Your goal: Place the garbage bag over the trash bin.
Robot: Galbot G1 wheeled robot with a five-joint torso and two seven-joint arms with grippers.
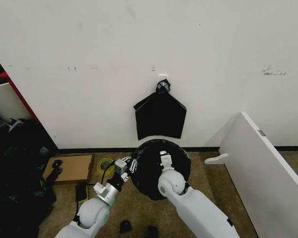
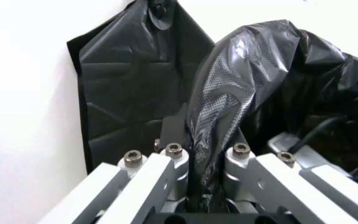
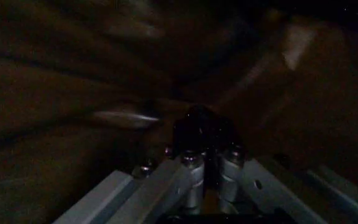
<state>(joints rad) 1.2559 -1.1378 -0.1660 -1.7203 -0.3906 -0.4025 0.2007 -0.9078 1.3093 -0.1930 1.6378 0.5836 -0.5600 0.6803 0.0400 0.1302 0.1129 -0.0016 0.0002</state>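
Gripping the garbage bag [image 1: 161, 168] at lower centre: left claw [image 1: 130, 163] clenched on its left edge, right claw [image 1: 164, 159] opening empty inside, nearer centre.

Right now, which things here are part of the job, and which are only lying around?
Part of the job:
garbage bag
left gripper, shut on the bag
right gripper

Lying around:
black bundle on the wall
white board
cardboard
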